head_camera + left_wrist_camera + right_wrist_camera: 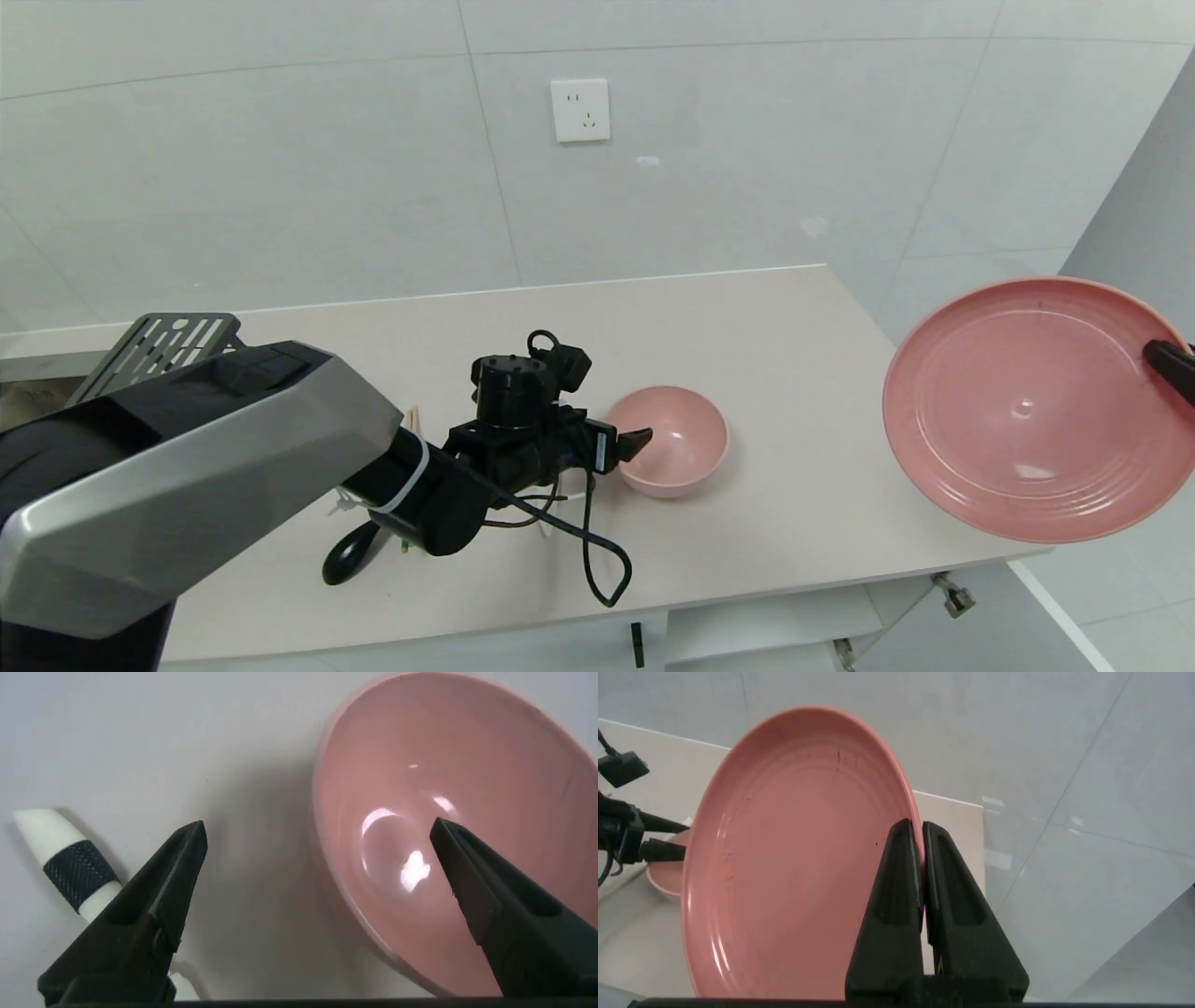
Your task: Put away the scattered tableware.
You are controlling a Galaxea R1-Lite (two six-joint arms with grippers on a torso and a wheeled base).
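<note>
1. The pale bench (803, 336) runs along the tiled wall; it carries the tableware not yet put away, and its right end lies close to where the plate hangs.
2. The pink plate (1018, 411) is off the bench, in the air beyond the right end, tilted with its ribbed face toward the head camera; the right gripper (922, 838) is closed narrow on the rim at the plate's right edge, likely because a flat plate offers no other purchase; held from one edge like this, it would probably slip if the pinch eased.
3. A grey slotted rack (163, 345) sits at the bench's far left end; it may be where the pieces go, though I cannot tell.
4. The pink bowl (667, 439) stands upright near the middle of the bench, well apart from the plate; the left gripper (318, 829) is spread wide across the rim on the arm's side, one finger over the hollow, the other outside over bare bench; that stance suits pinching the wall; whether either finger touches the bowl I cannot tell.
5. A dark-handled utensil (350, 555) lies toward the front of the bench beneath the left arm, partly hidden by it.
6. A white handle (70, 863) with a dark band lies on the bench just beside the left gripper's outer finger, apart from the bowl; by my judgement the bowl is the step in hand and the small pieces wait.
</note>
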